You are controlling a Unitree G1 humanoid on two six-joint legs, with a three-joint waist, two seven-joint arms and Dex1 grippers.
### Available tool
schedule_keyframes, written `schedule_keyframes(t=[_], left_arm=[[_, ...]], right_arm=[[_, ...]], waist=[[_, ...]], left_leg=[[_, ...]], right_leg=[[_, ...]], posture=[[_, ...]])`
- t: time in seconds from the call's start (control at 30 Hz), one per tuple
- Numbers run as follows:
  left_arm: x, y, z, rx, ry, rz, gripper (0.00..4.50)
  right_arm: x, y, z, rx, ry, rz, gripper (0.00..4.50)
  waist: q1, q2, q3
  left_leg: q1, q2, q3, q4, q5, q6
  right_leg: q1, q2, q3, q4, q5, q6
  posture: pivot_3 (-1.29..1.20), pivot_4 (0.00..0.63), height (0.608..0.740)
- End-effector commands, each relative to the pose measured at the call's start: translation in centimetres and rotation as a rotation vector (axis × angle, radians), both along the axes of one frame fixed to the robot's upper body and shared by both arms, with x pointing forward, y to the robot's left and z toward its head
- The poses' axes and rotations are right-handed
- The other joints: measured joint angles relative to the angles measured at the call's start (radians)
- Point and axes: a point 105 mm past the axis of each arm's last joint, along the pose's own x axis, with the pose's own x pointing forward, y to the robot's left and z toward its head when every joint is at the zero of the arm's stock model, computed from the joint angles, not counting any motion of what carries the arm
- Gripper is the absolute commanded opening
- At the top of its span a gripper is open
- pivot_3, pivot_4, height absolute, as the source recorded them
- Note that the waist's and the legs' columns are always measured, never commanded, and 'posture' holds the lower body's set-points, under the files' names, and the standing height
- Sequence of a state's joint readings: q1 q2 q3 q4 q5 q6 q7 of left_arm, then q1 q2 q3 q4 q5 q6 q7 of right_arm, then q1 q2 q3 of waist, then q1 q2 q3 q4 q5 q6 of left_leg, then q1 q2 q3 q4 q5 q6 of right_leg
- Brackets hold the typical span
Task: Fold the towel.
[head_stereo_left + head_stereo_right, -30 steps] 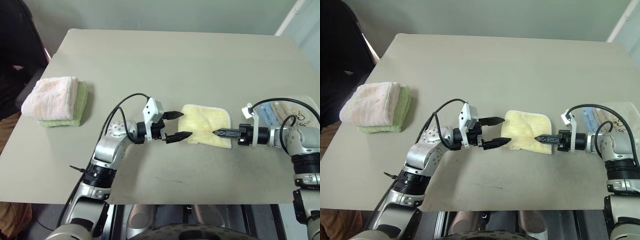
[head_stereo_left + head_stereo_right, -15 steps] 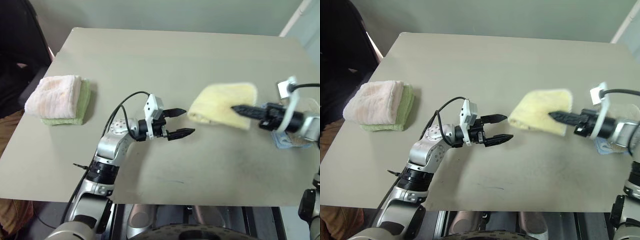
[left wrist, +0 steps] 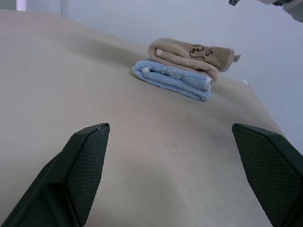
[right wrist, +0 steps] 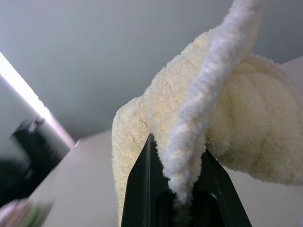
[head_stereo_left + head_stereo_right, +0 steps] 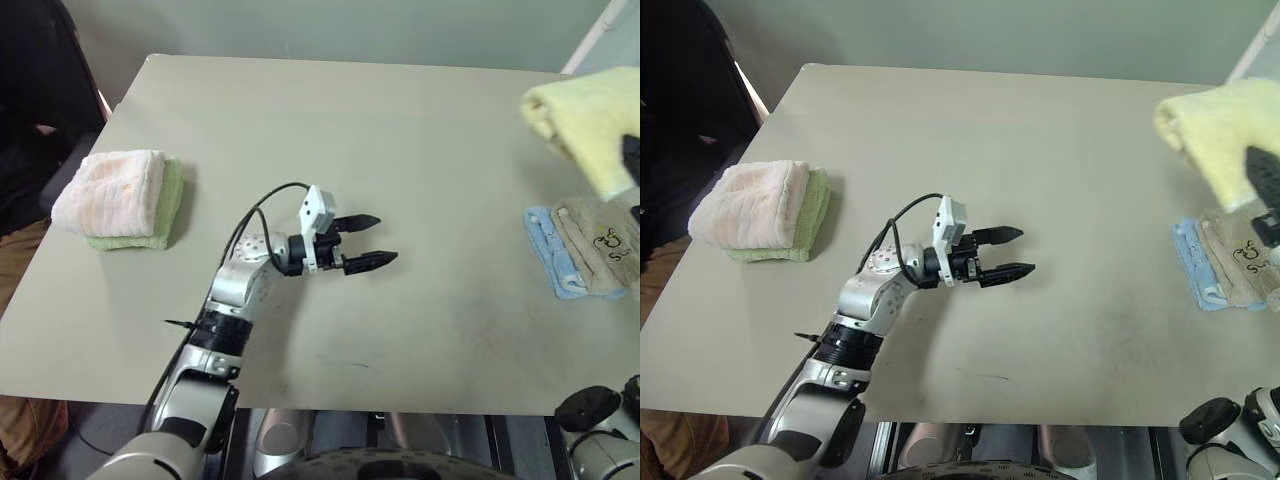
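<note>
The towel [image 5: 583,123] is a folded pale-yellow bundle hanging in the air above the table's far right side. My right gripper [image 4: 177,196] is shut on the towel's folded edge, and one of its black fingers [image 5: 1264,183] pokes out under the cloth. My left gripper [image 5: 385,240] hovers low over the middle of the table [image 5: 330,130], pointing right. It is open with nothing between its fingers [image 3: 85,165].
A folded pink-and-green towel stack [image 5: 117,199] lies near the table's left edge. A blue cloth [image 5: 553,255] with a beige cloth [image 5: 603,240] on top lies at the right edge, below the lifted towel. Something dark [image 5: 30,100] stands beside the left edge.
My right gripper has lifted the towel off the middle of the table and carried it up and to the right. The left gripper stays open and has hardly moved.
</note>
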State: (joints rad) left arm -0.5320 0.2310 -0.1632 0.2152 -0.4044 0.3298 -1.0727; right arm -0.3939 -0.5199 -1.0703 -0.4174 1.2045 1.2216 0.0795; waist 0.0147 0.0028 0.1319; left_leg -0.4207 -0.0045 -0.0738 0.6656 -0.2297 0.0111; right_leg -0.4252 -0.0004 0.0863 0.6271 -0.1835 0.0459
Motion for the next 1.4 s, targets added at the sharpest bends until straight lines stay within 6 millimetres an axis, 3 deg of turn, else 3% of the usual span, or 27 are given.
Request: schedule_keyframes(t=[0.03, 0.37, 0.5, 0.7, 0.83, 1.0, 1.13, 1.4], left_arm=[[0.1, -0.8, 0.9, -0.015, -0.042, -0.027, 4.50], [0.4, -1.1, 0.5, -0.006, -0.053, -0.023, 4.50], [0.3, -0.9, 0.4, 0.000, -0.054, -0.016, 4.50], [0.5, -0.6, 0.3, 0.008, -0.057, -0.002, 4.50], [0.5, -0.6, 0.2, 0.011, -0.058, 0.002, 4.50], [0.6, -0.8, 0.3, 0.011, -0.058, 0.003, 4.50], [0.7, -0.8, 0.3, 0.010, -0.061, 0.006, 4.50], [0.5, -0.8, 0.2, 0.013, -0.056, 0.002, 4.50]], right_arm=[[-1.1, -2.5, 0.1, 0.070, -0.019, -0.157, 0.02], [-2.1, -5.6, -4.1, 0.216, 0.096, -0.310, 0.02], [-2.3, -6.1, -4.3, 0.273, 0.092, -0.309, 0.02], [-2.4, -6.3, -7.1, 0.321, 0.218, -0.300, 0.02], [-2.2, -6.1, -8.0, 0.321, 0.258, -0.301, 0.02], [-2.2, -7.3, -8.8, 0.373, 0.274, -0.348, 0.02], [-2.3, -7.0, -8.7, 0.374, 0.279, -0.330, 1.13], [-3.3, -7.1, -8.3, 0.371, 0.274, -0.321, 3.87]], waist=[[0.001, 0.000, 0.000], [0.003, 0.001, 0.000], [0.003, 0.001, 0.000], [0.004, 0.002, 0.000], [0.003, 0.002, 0.000], [0.003, 0.002, 0.000], [0.004, 0.002, 0.000], [0.005, 0.002, 0.000]], left_leg=[[0.000, 0.000, 0.000, 0.000, 0.000, 0.000], [-0.001, -0.001, 0.000, 0.000, -0.002, 0.002], [-0.001, -0.002, 0.000, 0.000, -0.002, 0.002], [-0.001, -0.002, 0.000, 0.000, -0.002, 0.002], [-0.002, -0.003, 0.000, 0.000, -0.003, 0.002], [-0.002, -0.003, 0.000, 0.001, -0.003, 0.003], [-0.002, -0.003, 0.000, 0.001, -0.004, 0.003], [-0.002, -0.003, 0.000, 0.001, -0.004, 0.003]], right_leg=[[0.000, 0.000, 0.000, 0.000, 0.000, 0.000], [0.000, -0.002, 0.000, 0.000, 0.002, 0.012], [0.000, -0.003, 0.000, 0.000, 0.001, 0.013], [0.000, -0.003, 0.000, 0.000, 0.001, 0.014], [0.000, -0.003, 0.000, 0.000, 0.000, 0.014], [0.000, -0.004, 0.000, 0.000, 0.000, 0.014], [0.000, -0.004, 0.000, 0.000, 0.000, 0.014], [0.000, -0.004, 0.000, -0.001, -0.001, 0.016]], posture=[[0.00, 0.150, 0.740], [0.00, 0.150, 0.740], [0.00, 0.150, 0.740], [0.00, 0.150, 0.740], [0.00, 0.150, 0.740], [0.00, 0.150, 0.740], [0.00, 0.150, 0.740], [0.00, 0.150, 0.740]])
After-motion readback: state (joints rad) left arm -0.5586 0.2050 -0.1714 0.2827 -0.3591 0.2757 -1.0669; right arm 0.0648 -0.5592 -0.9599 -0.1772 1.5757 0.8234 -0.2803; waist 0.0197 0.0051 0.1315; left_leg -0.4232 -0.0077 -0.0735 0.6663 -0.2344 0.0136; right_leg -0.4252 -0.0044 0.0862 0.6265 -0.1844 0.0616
